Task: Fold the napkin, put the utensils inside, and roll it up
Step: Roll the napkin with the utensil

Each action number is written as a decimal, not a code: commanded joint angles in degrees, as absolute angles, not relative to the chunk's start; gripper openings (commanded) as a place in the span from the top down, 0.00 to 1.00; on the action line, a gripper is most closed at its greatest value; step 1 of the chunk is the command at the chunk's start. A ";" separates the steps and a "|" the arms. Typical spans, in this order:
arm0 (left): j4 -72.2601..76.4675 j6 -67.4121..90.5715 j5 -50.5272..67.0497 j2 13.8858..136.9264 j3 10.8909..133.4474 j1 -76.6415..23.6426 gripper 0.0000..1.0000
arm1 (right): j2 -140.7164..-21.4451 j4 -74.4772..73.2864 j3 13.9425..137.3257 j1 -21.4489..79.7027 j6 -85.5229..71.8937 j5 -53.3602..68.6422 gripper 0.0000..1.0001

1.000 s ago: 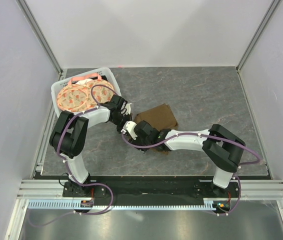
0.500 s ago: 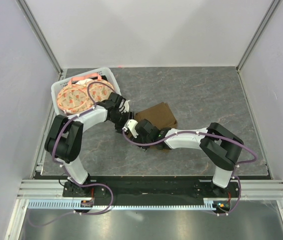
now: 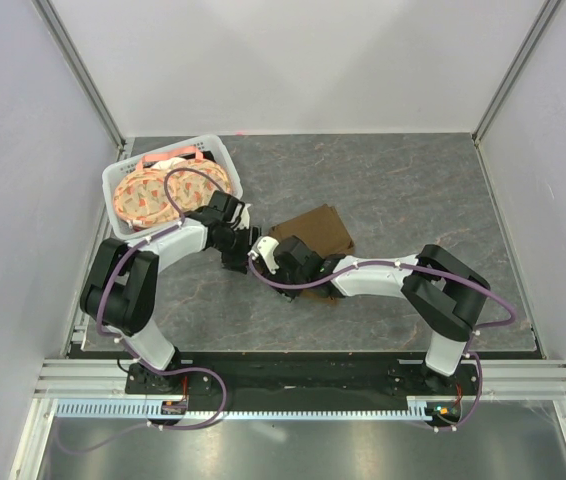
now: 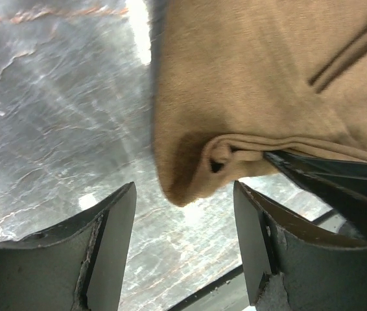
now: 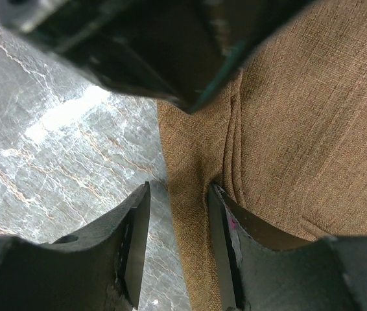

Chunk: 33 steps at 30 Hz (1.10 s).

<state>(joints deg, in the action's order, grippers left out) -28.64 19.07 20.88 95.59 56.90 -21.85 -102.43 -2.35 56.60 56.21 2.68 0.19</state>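
Left pincer [image 4: 183,189] newly released before napkin [image 4: 255,78] fold, right pincer [image 5: 179,191] parted astride napkin edge, floral bag in white basket [image 3: 209,144]

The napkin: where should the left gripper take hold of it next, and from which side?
Probably the bunched corner of the napkin, straight ahead of the left gripper. Come in from the table side with open jaws straddling that ridge: the layers pile up thick there, while the rest lies flat.

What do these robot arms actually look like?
The left arm and right arm match: white links, chunky black joints, a purple cable looping along each. The left pincer and right pincer each have two flat, dark fingers.
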 commanded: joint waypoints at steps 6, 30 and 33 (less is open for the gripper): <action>-18.46 23.38 25.40 95.89 53.09 -19.86 0.38 | -104.15 -8.00 54.23 55.81 0.62 3.87 0.51; -10.27 29.00 36.55 97.56 48.08 -19.60 0.98 | -96.07 -9.23 55.90 57.56 0.26 -0.95 0.41; -12.47 29.71 39.53 97.38 49.04 -19.51 0.98 | -92.65 -6.26 54.76 60.28 0.09 -8.24 0.32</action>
